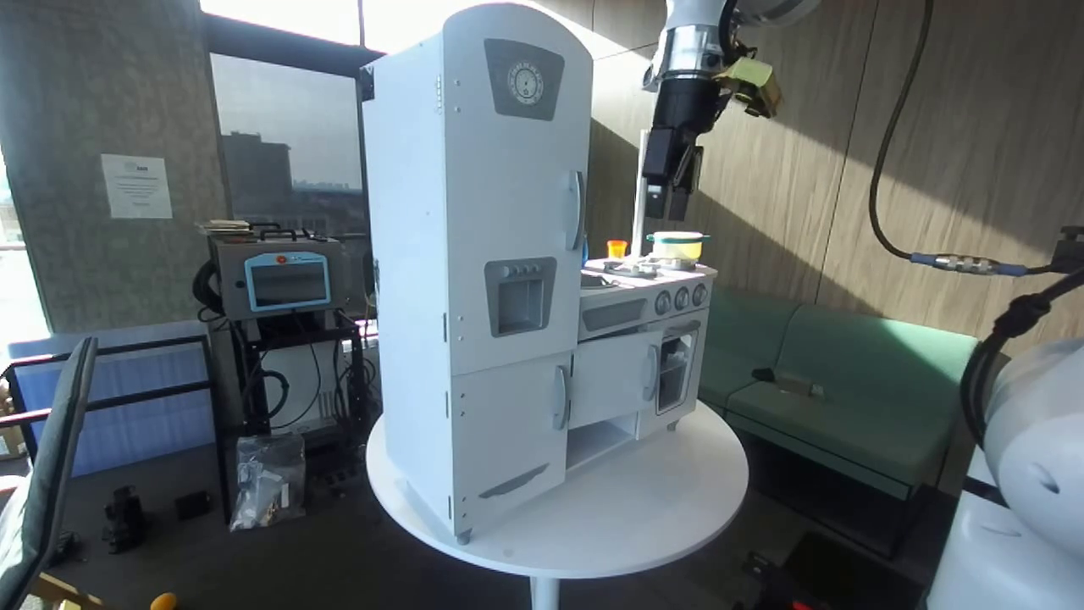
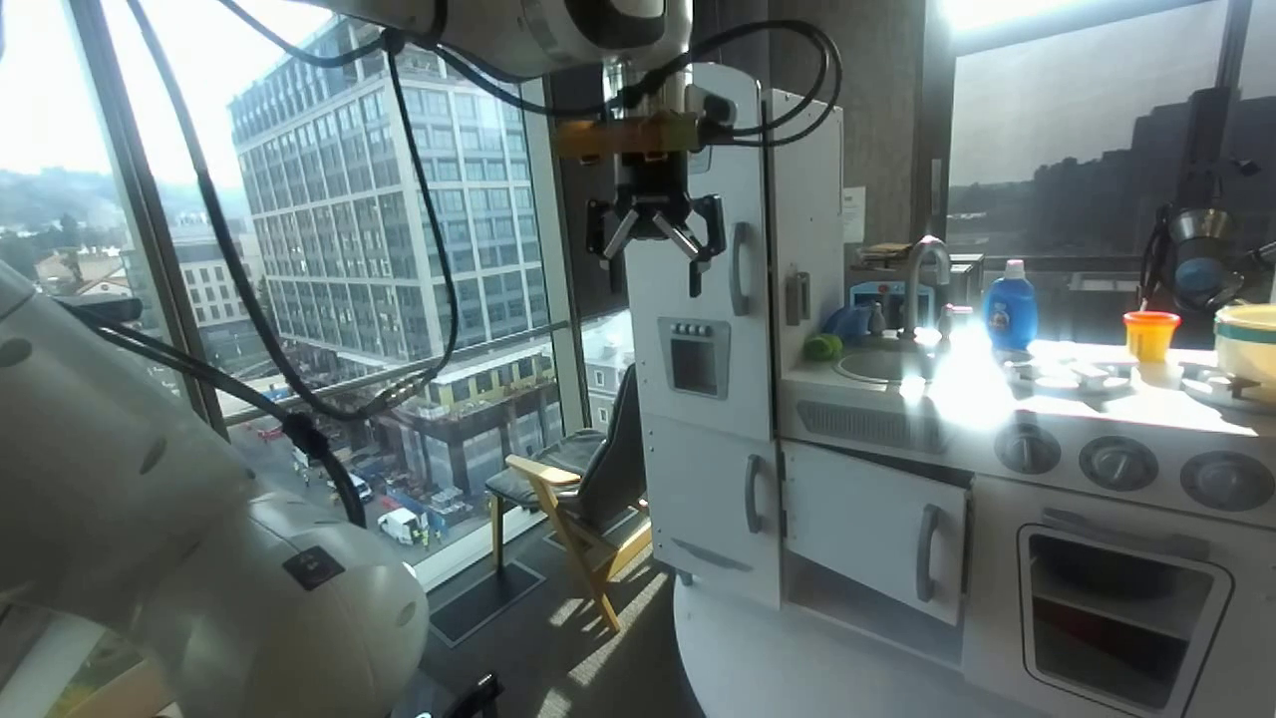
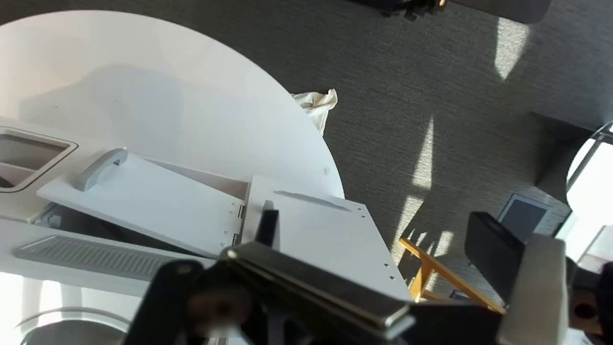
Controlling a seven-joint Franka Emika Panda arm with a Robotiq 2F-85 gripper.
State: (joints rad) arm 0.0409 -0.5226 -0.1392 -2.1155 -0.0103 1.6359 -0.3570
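Observation:
My gripper is open and empty, pointing down in mid-air. In an exterior view it overlaps the upper fridge door; no contact shows. The wrist view shows its spread fingers, with the lower fridge door behind them. The grey-white toy kitchen has a tall fridge part. The cupboard door under the sink is ajar, also in the wrist view. On the stove top are an orange cup and a pale yellow pot. A blue bottle stands behind the sink.
The toy kitchen stands on a round white table. A green sofa runs along the wood wall. A wooden-framed chair stands by the window. A machine with a screen sits on a rack. A cable hangs by the arm.

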